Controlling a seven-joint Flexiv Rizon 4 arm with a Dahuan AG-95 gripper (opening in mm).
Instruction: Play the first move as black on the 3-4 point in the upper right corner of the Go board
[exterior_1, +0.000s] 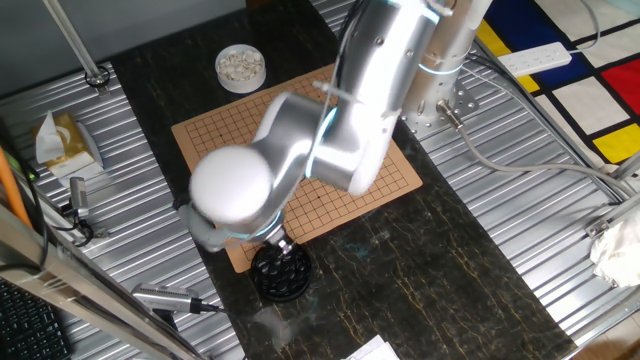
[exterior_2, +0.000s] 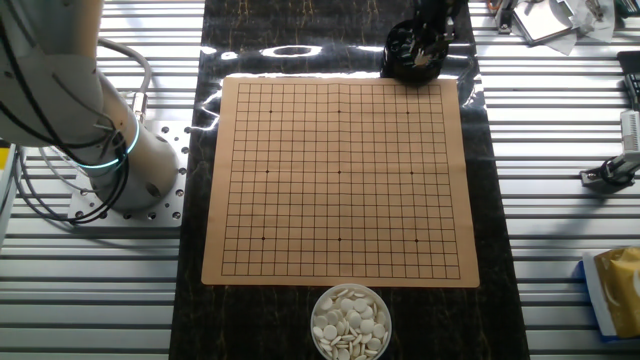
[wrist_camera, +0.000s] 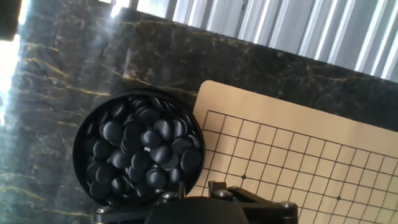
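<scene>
A round black bowl (wrist_camera: 138, 149) full of glossy black stones (wrist_camera: 152, 138) stands on the dark marble just off a corner of the wooden Go board (wrist_camera: 298, 155). The board (exterior_2: 340, 180) carries no stones, so every crossing is bare; a small dotted crossing (wrist_camera: 244, 177) lies near the bowl-side corner. My gripper (exterior_2: 430, 42) hangs right over the bowl (exterior_2: 410, 62), and the arm covers part of the board (exterior_1: 215, 140) in one fixed view. In the hand view only the finger bases (wrist_camera: 214, 186) show at the bottom edge. The fingertips are hidden, and I see no stone in them.
A white bowl of whitish stones (exterior_2: 350, 322) sits at the board's opposite edge. The arm's base (exterior_2: 120, 170) stands beside the board. A tissue pack (exterior_1: 65, 140) and hand tools (exterior_1: 165, 297) lie on the ribbed metal table, and a power strip on the colourful patterned mat.
</scene>
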